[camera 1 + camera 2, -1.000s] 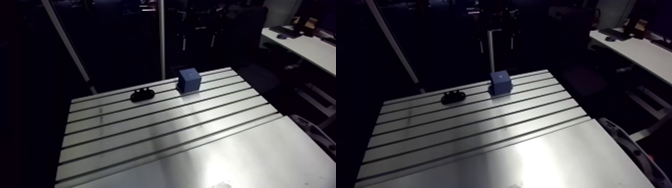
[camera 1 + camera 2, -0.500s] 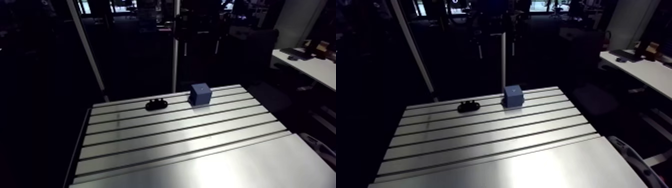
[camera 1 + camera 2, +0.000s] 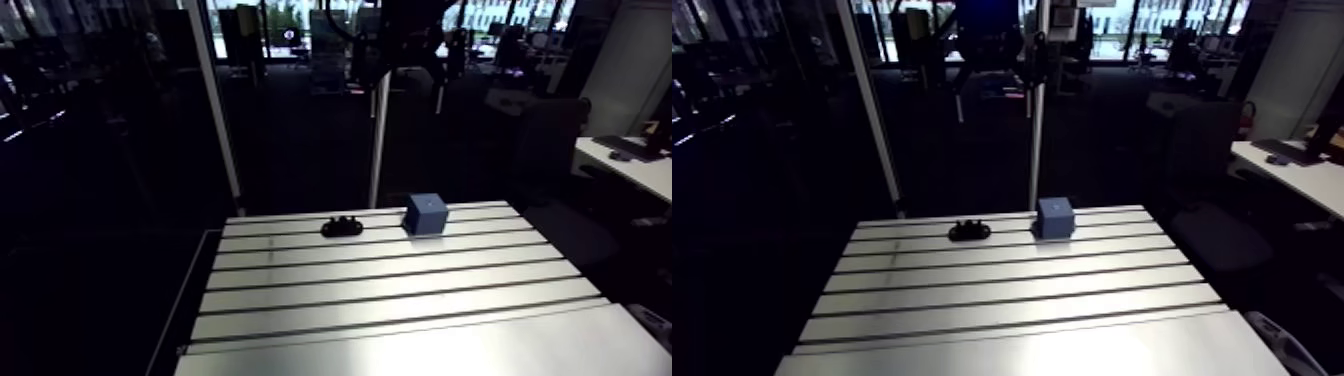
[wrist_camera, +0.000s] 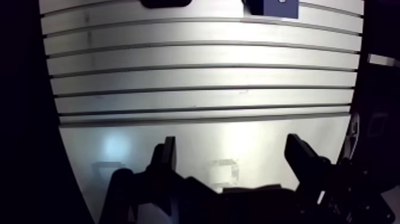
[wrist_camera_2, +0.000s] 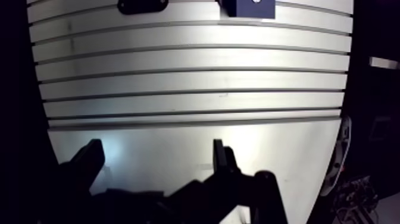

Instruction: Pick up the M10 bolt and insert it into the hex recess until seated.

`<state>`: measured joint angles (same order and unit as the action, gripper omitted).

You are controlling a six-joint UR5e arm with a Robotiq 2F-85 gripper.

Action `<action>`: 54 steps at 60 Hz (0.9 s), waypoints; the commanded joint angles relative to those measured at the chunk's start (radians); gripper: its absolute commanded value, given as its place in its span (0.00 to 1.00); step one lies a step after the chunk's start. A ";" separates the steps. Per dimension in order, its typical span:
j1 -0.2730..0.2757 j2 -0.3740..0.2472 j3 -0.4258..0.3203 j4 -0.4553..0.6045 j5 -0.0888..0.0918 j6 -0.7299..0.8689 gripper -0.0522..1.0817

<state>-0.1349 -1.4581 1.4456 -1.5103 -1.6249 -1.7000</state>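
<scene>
At the far side of the table, you will find a small black part, too dim to confirm as the bolt, lying near and left of the blue block; the wrist view cuts both off. Your gripper hangs over the near, smooth plate, fingers spread wide with nothing between them.

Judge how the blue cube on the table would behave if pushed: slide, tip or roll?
The blue cube looks as tall as wide with flat faces, so it probably won't roll and seems unlikely to tip. It sits on the smooth metal table, so a push would likely slide it, unless it is fastened down, which cannot be seen.
</scene>
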 commanded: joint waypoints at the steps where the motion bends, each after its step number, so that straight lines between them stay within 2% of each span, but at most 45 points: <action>1: 0.056 -0.107 0.025 0.030 0.020 0.007 0.05; 8: 0.056 -0.123 0.043 0.029 0.030 0.004 0.05; 15: 0.055 -0.123 0.043 0.031 0.029 0.003 0.05; 18: 0.057 -0.123 0.042 0.030 0.022 0.003 0.05; 54: 0.055 -0.118 0.028 0.025 0.027 0.002 0.05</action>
<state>-0.0788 -1.5766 1.4781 -1.4845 -1.5993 -1.6988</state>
